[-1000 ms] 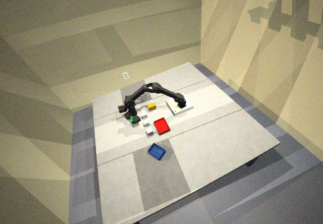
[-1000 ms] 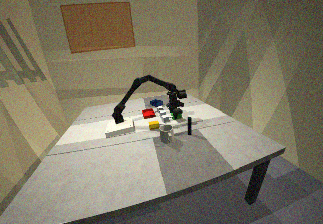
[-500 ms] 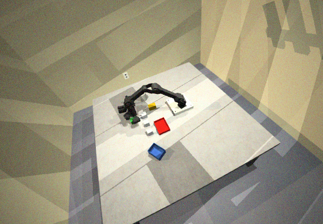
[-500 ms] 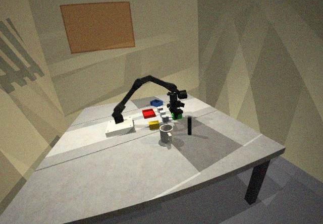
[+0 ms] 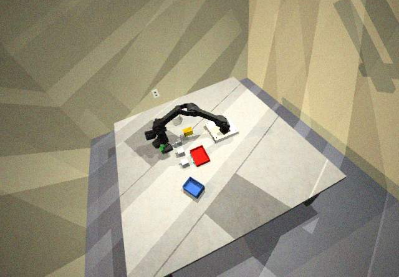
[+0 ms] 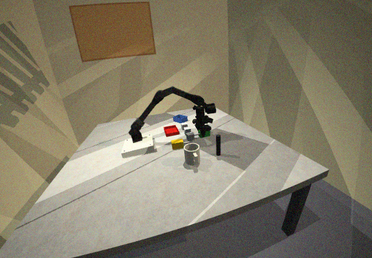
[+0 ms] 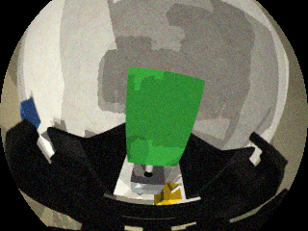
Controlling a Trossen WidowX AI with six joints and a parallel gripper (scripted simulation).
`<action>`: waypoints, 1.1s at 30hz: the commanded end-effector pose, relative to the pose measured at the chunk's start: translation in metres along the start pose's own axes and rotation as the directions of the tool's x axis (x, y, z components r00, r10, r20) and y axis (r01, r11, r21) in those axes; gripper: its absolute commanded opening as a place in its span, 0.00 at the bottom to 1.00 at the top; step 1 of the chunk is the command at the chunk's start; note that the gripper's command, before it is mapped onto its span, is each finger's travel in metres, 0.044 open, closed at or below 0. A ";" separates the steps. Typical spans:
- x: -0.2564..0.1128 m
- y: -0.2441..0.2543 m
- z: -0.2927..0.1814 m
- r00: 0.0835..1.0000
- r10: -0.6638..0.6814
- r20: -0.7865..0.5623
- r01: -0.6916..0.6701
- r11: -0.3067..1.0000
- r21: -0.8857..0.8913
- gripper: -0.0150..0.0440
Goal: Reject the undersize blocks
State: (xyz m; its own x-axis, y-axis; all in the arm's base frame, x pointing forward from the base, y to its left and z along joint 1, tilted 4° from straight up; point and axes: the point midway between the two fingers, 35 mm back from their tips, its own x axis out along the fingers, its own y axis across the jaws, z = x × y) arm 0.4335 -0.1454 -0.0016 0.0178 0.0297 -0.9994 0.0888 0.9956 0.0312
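green is the go gauge, and your jaws are clenched on its body, one on each side. its thin pin lies level. in the wrist view it points to six o'clock, at the dark bore of the nearest steel block; from the top, that block sits at about two o'clock from the gauge. you can't tell whether the tip is inside the bore.

the coming push seems to want a straight run along the pin's axis; any skew could catch the bore's edge and pass for an undersize hole. the middle block and far block stand close by, toward four o'clock from the top, so watch your sideways swing. the red tray holds no blocks. the yellow block sits beyond the nearest one; overshooting could crowd it.
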 end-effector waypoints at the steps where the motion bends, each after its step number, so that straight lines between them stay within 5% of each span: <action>1: -0.004 0.000 0.004 1.000 0.000 0.012 0.000 1.000 0.004 0.25; 24: -0.005 0.000 0.012 1.000 0.000 0.014 0.000 1.000 0.003 0.25; 33: -0.036 0.001 0.004 0.999 0.008 -0.031 -0.008 1.000 0.000 0.25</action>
State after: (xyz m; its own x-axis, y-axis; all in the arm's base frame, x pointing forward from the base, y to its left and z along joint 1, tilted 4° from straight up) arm 0.4361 -0.1451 0.0260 -0.0166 0.0416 -0.9990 0.0901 0.9951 0.0399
